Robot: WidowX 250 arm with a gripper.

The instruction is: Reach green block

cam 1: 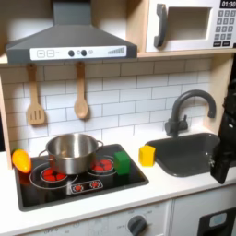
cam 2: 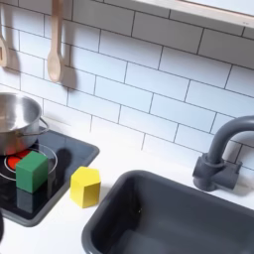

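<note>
green block (cam 1: 123,163) (cam 2: 32,171) sits on stovetop (cam 1: 55,191) front right corner, right beside steel pot (cam 1: 71,152). yellow block (cam 1: 147,155) on counter (cam 1: 175,187) nearby. gripper (cam 1: 222,166) way off at first exterior view's right edge, can't tell fingers' state.

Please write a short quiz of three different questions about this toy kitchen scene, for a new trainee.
1. True or false: the green block stands on the black stovetop.
2. In the second exterior view, what lies to the right of the yellow block? A) the steel pot B) the sink C) a wooden spoon
3. What hangs on the tile wall above the steel pot?

Key: 1 true. 2 B, the sink. 3 a wooden spatula and a wooden spoon.
</note>
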